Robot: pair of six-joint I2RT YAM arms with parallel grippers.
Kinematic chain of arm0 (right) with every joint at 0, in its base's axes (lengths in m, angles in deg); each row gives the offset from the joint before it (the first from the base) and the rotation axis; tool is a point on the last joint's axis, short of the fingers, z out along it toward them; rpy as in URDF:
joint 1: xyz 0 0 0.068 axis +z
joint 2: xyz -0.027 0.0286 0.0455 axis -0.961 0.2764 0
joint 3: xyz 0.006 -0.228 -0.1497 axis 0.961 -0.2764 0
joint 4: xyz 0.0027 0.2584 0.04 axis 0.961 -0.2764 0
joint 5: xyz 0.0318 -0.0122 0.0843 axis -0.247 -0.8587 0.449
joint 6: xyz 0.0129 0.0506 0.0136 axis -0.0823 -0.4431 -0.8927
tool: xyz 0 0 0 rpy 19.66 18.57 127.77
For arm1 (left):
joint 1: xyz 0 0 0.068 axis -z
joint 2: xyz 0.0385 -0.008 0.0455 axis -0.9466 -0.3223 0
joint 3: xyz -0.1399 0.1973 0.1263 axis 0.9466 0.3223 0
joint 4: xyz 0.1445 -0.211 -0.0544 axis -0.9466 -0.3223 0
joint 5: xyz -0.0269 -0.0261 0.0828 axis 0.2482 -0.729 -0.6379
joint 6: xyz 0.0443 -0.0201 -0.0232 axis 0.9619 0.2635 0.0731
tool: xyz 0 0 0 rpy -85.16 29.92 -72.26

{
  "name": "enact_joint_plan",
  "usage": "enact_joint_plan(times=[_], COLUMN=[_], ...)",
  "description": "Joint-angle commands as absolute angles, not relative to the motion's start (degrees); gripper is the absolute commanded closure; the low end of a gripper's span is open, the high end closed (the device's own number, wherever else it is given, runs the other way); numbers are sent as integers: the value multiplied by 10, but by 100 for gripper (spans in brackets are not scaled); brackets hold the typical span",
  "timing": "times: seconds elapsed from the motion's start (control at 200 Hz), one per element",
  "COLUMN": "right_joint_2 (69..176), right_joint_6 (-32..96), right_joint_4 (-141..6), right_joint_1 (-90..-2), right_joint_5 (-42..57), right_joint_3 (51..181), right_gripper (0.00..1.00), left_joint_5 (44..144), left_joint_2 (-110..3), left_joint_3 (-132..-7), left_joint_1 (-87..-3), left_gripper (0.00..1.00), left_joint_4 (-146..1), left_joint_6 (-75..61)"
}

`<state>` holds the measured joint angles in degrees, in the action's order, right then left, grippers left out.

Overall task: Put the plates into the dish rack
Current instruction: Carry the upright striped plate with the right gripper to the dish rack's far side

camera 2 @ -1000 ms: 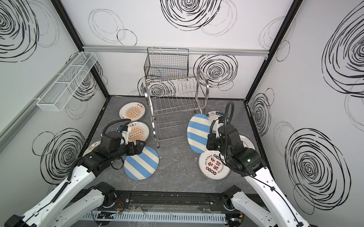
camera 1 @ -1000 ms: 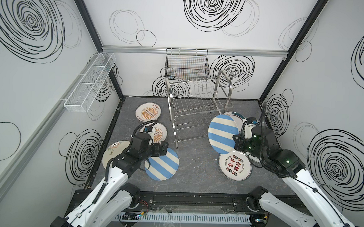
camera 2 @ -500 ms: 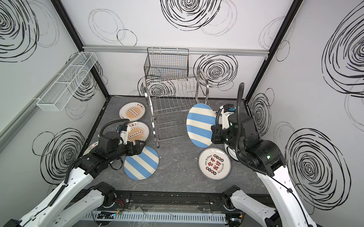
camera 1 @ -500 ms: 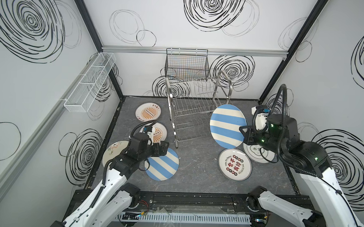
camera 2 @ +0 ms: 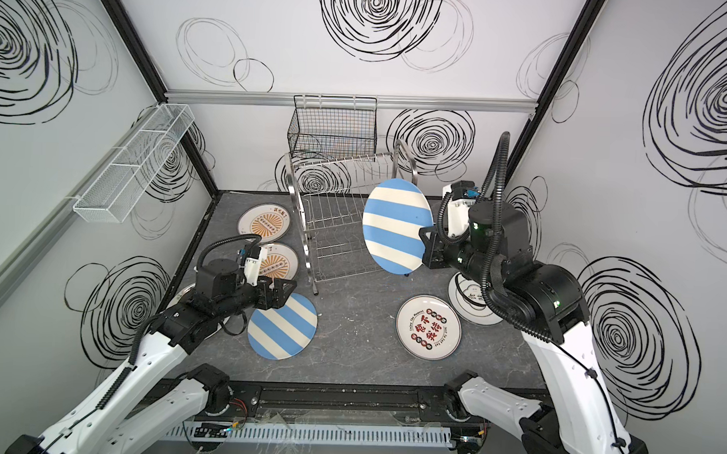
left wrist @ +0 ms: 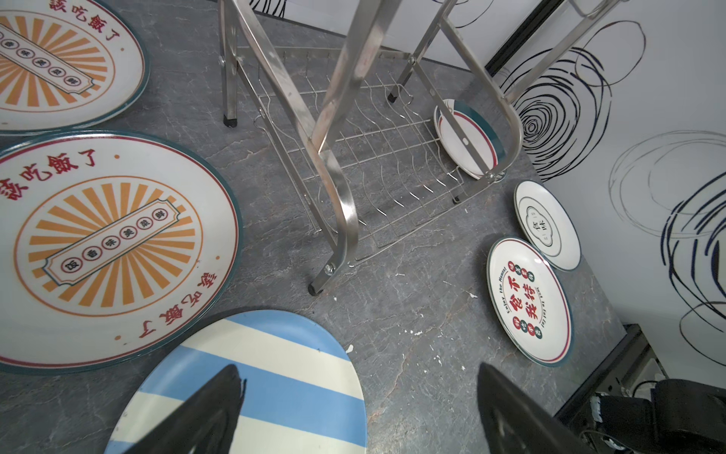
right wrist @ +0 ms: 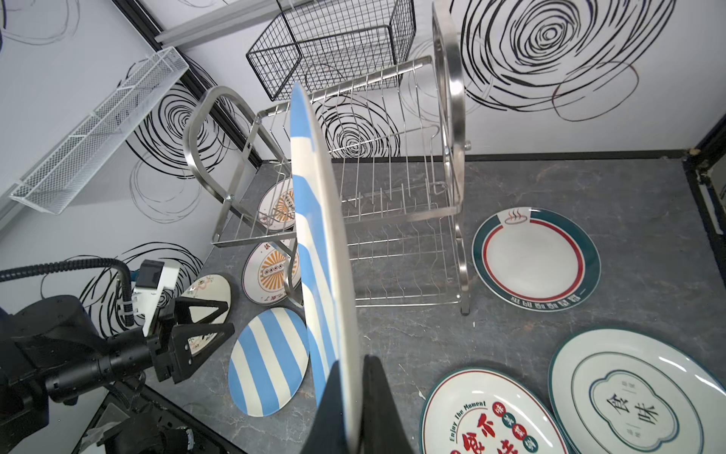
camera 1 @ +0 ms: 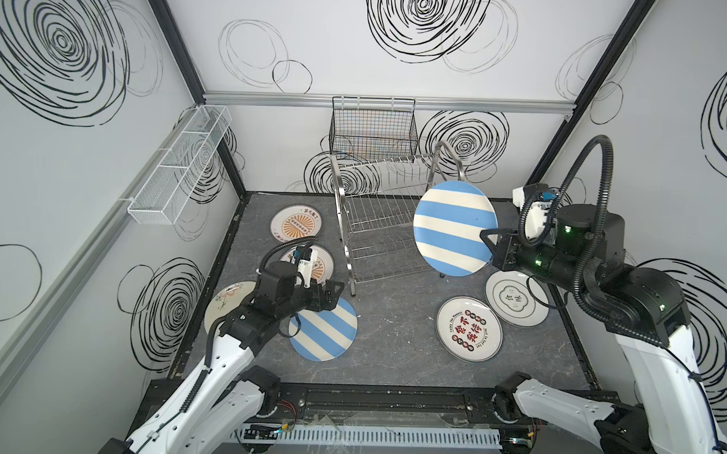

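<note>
My right gripper is clamped tight on the rim of the lifted striped plate, just beside the rack. My left gripper gapes wide over the second striped plate.

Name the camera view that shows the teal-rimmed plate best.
The right wrist view: the teal-rimmed plate lies flat beside the dish rack, unblocked. The left wrist view shows only part of it, behind rack bars. In both top views the held striped plate hides nearly all of it.
</note>
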<state>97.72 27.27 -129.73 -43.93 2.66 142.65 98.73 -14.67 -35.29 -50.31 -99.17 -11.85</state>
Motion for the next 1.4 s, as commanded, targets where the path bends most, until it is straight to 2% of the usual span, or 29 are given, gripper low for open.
enact_joint_plan(times=[0.0,0.195,0.395,0.555,0.941,1.396], right_joint_2=[1006,1048,1066,1087,1137,1180], right_joint_6=[285,310,351,374,444,455], right_joint_4=[-1232,-1176,-1083,-1013,-944,-882], right_joint_1=[-439,-438,-434,-425,-374,-383], right_joint_5=[13,-68,-193,-210,-364,-351], right_joint_3=[1473,1524,1503,1490,1469,1431], right_gripper=[100,100,100,100,100,100], left_joint_5=[999,991,986,986,981,980], left_joint_2=[-120,-86,-94,-104,-102,-107], left_joint_3=[-324,-306,-304,-305,-304,-304], left_joint_1=[-504,-504,-503,-503,-503,-502], left_gripper=[4,4,4,4,4,4], left_joint_4=[-948,-931,-932,-931,-930,-930], left_joint_6=[-106,-103,-108,-108,-108,-109])
